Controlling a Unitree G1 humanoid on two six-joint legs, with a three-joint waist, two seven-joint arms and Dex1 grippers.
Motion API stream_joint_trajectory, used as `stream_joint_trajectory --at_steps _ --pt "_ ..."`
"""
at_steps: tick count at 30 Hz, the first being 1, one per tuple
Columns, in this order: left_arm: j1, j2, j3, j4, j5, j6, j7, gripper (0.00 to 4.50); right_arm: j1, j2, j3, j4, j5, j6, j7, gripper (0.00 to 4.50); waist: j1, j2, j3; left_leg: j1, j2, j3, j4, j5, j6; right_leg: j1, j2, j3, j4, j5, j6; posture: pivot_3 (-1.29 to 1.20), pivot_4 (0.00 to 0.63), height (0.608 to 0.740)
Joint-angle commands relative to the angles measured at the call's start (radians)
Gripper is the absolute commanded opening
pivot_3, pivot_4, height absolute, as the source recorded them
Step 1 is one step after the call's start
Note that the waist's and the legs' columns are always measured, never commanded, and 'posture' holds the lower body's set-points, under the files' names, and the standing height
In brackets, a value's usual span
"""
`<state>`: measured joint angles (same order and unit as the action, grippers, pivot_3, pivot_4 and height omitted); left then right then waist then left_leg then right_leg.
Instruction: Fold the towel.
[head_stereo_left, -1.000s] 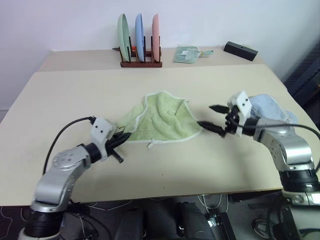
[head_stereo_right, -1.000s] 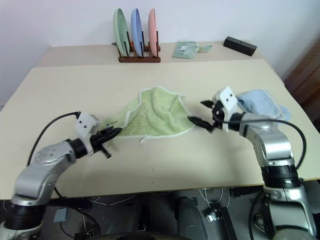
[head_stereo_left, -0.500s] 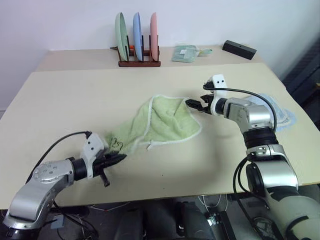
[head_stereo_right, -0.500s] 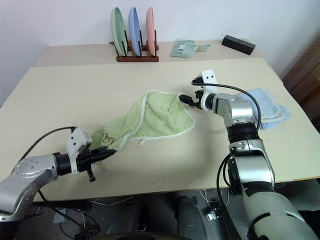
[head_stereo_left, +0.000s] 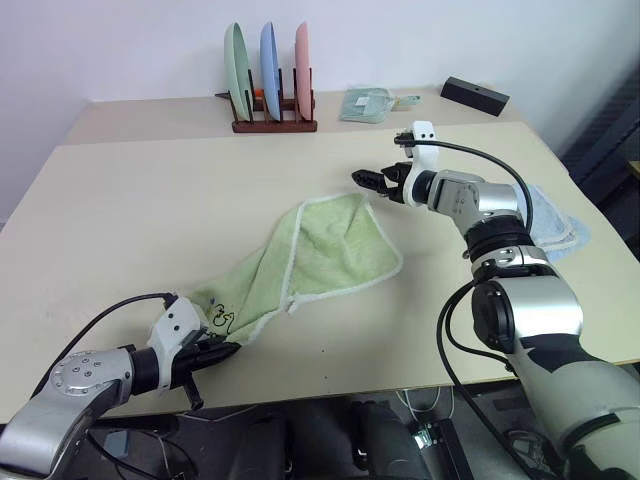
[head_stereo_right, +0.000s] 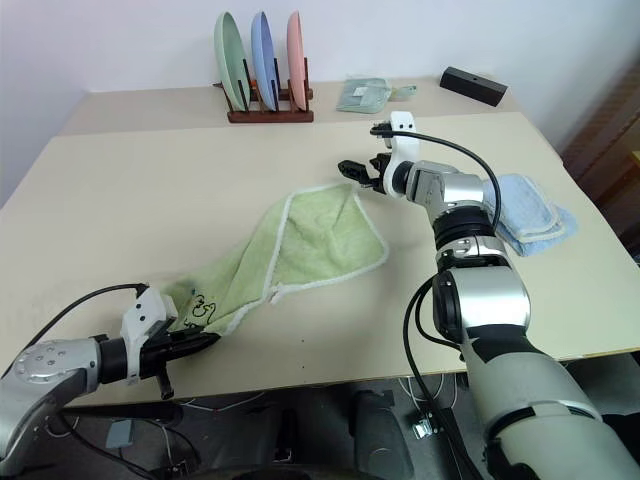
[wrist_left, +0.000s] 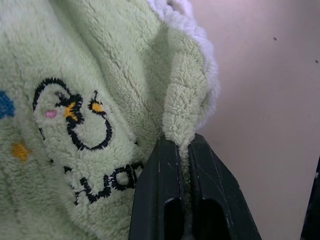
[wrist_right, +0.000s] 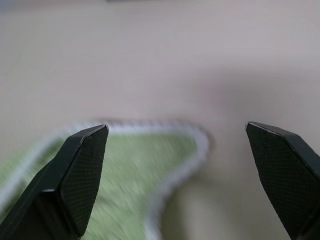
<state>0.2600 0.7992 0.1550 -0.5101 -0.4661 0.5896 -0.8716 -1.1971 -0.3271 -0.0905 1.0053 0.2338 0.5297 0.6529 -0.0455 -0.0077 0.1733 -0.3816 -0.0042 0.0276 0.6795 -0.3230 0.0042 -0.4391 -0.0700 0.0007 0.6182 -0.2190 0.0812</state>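
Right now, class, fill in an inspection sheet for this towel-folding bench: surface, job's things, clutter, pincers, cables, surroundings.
Surface: beige table, flat.
Job's things: green towel rumpled, partly folded over itself, bee-print corner near front edge.
Clutter: plate rack, mint packet, black box at back; pale blue cloth on the right.
Pincers: left pincer shut on towel corner; right pincer open above far corner.
Cables: black leads along both arms.
Surroundings: plain white wall.
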Motion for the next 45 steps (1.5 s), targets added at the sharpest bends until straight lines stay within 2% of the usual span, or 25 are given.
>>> stream_joint_trajectory --at_steps 1,8,11,15,17,19,25,30,33,35,39,41,44,45 --pt "-0.012 0.003 0.011 -0.007 -0.002 -0.022 -0.005 0.03 -0.005 0.036 0.065 0.021 -0.081 -0.075 -0.019 4.50 -0.002 0.000 0.000 0.000 0.000 0.000 0.000 0.000 0.000 -0.001 0.000 0.000 0.000 0.000 0.000 0.00 0.150 0.740" --pt "-0.039 0.004 -0.008 0.022 0.004 -0.037 -0.016 0.03 -0.024 0.104 0.094 0.179 -0.177 -0.260 -0.146 4.50 -0.002 0.000 0.000 -0.006 0.000 0.000 0.000 0.002 -0.004 -0.006 -0.001 -0.001 0.002 0.001 0.002 0.00 0.150 0.740" --pt "-0.047 0.001 -0.006 0.026 0.005 -0.039 -0.014 0.00 -0.030 0.113 0.091 0.221 -0.198 -0.280 -0.173 3.65 -0.002 0.000 0.000 -0.006 -0.001 0.000 0.001 0.003 -0.004 -0.006 -0.001 -0.001 0.002 0.001 0.002 0.00 0.150 0.740" --pt "-0.033 -0.003 -0.002 0.018 0.006 -0.045 -0.006 0.00 -0.030 0.108 0.077 0.230 -0.208 -0.318 -0.189 1.90 -0.003 0.001 0.000 -0.006 -0.001 0.000 0.001 0.003 -0.004 -0.006 -0.001 -0.001 0.002 0.001 0.002 0.00 0.150 0.740" --pt "-0.023 -0.007 -0.004 0.012 0.009 -0.050 -0.001 0.00 -0.025 0.099 0.068 0.220 -0.209 -0.352 -0.191 0.84 -0.003 0.001 0.000 -0.006 -0.001 0.000 0.001 0.002 -0.004 -0.006 -0.001 -0.001 0.002 0.001 0.002 0.00 0.150 0.740" --pt "-0.015 -0.012 -0.004 0.008 0.010 -0.054 0.005 0.00 -0.015 0.089 0.064 0.202 -0.208 -0.386 -0.178 0.03 -0.004 0.001 0.000 -0.006 -0.001 0.000 0.001 0.002 -0.004 -0.006 -0.001 -0.001 0.002 0.002 0.002 0.00 0.150 0.740" --pt "-0.010 -0.054 0.028 0.029 0.018 -0.111 0.039 0.00 0.105 0.010 0.087 0.007 -0.214 -0.485 -0.055 0.03 0.003 0.001 0.000 -0.007 -0.001 0.000 0.001 0.002 -0.003 -0.006 -0.001 -0.002 0.001 0.002 0.003 0.00 0.150 0.740" --pt "-0.066 -0.091 0.132 0.070 -0.067 -0.100 0.051 0.00 0.487 -0.179 0.130 -0.544 -0.188 -0.598 0.198 0.03 0.022 0.001 0.000 -0.008 -0.001 -0.003 0.002 0.001 -0.001 -0.005 -0.001 -0.005 0.000 0.002 0.003 0.00 0.150 0.740" --pt "-0.113 -0.069 0.143 0.132 -0.070 -0.089 0.031 0.00 0.684 -0.267 0.130 -0.762 -0.162 -0.688 0.282 0.03 0.028 0.002 0.000 -0.008 -0.001 -0.002 0.002 0.001 -0.001 -0.005 -0.001 -0.005 -0.001 0.002 0.003 0.00 0.150 0.740" --pt "-0.132 -0.055 0.135 0.155 -0.064 -0.087 0.019 0.00 0.756 -0.318 0.158 -0.821 -0.181 -0.754 0.333 0.03 0.021 0.002 0.000 -0.007 -0.001 -0.001 0.003 0.001 -0.001 -0.004 0.001 -0.004 0.001 0.002 0.003 0.00 0.150 0.740" --pt "-0.155 -0.050 0.113 0.164 -0.060 -0.086 0.008 0.00 0.801 -0.358 0.201 -0.837 -0.235 -0.832 0.346 0.03 0.015 0.001 0.001 0.003 0.001 0.000 0.004 0.001 -0.001 0.004 0.004 -0.003 0.002 0.002 0.002 0.00 0.150 0.740" --pt "-0.165 -0.054 0.103 0.162 -0.060 -0.081 0.011 0.00 0.809 -0.365 0.217 -0.843 -0.224 -0.796 0.373 0.03 0.018 0.001 0.001 0.009 0.002 0.000 0.003 0.001 0.000 0.009 0.005 -0.003 0.000 0.001 0.000 0.00 0.150 0.740" --pt "-0.167 -0.059 0.084 0.147 -0.056 -0.074 0.020 0.00 0.835 -0.365 0.213 -0.916 -0.149 -0.617 0.411 0.87 0.030 0.001 0.001 0.008 0.002 0.000 0.003 0.001 0.000 0.009 0.005 -0.003 0.000 0.001 -0.001 0.00 0.150 0.740" --pt "-0.163 -0.059 0.077 0.140 -0.055 -0.071 0.023 0.00 0.838 -0.354 0.201 -0.940 -0.132 -0.554 0.393 1.32 0.032 0.001 0.001 0.008 0.002 0.000 0.003 0.001 0.000 0.009 0.005 -0.003 0.000 0.001 -0.001 0.00 0.150 0.740"
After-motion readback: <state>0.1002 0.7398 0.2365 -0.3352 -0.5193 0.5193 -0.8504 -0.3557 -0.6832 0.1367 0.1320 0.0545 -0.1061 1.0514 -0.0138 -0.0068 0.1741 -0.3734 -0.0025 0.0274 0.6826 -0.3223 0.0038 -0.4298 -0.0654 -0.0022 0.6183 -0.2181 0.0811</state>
